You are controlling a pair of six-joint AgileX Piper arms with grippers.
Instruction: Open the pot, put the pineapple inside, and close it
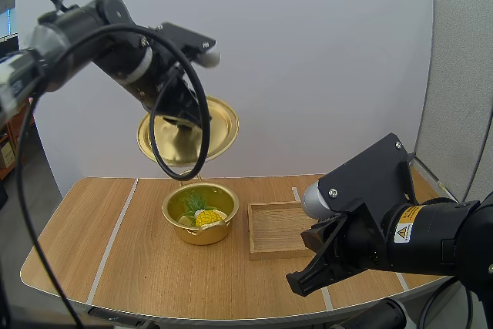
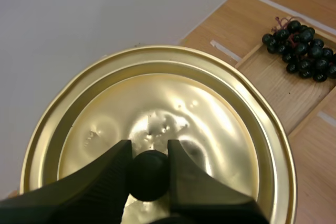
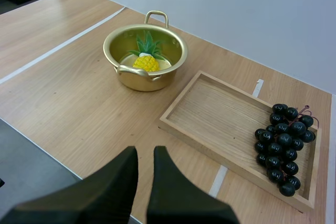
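Note:
My left gripper (image 1: pixel 185 119) holds the golden lid (image 1: pixel 189 135) in the air, straight above the pot. Its fingertips (image 2: pixel 148 153) pinch the lid's black knob (image 2: pixel 149 177), with the lid (image 2: pixel 157 108) spread out beneath. The golden pot (image 1: pixel 200 212) stands uncovered on the table, and the yellow pineapple (image 1: pixel 206 216) with green leaves lies inside it (image 3: pixel 146 61). My right gripper (image 1: pixel 306 276) hovers low over the table's front right, away from the pot (image 3: pixel 145 56). Its fingers (image 3: pixel 145 174) lie together and hold nothing.
A wooden tray (image 1: pixel 279 229) lies just right of the pot. A bunch of dark grapes (image 3: pixel 286 140) rests at one end of the tray (image 3: pixel 220 114); the grapes (image 2: pixel 302 51) also show beyond the lid's rim. White tape lines cross the tabletop.

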